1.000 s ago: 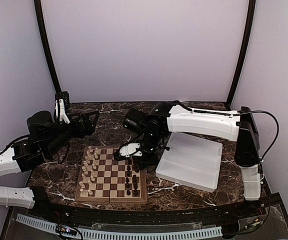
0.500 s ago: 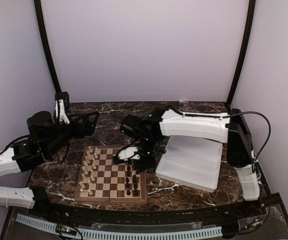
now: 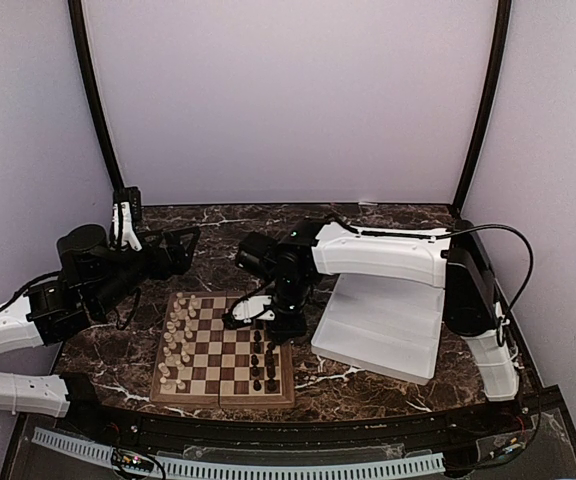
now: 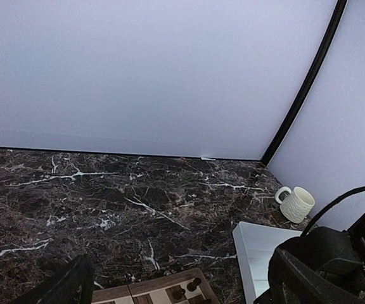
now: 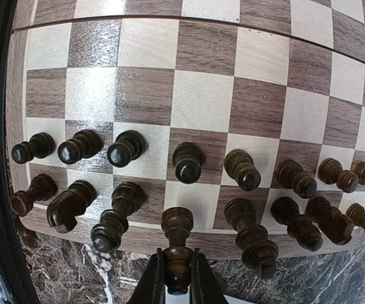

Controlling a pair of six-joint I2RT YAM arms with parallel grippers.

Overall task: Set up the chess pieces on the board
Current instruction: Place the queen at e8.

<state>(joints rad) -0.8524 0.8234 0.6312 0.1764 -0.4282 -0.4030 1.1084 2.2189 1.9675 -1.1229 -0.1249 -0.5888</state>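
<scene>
Right wrist: dark chessman (image 5: pixel 177 229) in right hand (image 5: pixel 177 256), at board (image 5: pixel 203 95) edge.

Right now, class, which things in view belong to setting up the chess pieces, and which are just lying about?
Part of the job:
- chessboard
- dark chessmen
- cream chessmen
- right pincer, shut on a dark piece at the board's edge

Just lying about:
- white tray
- cream mug

Right end effector (image 3: pixel 267 318) hangs over dark chess pieces (image 3: pixel 264 366) on the board (image 3: pixel 218 399).
</scene>
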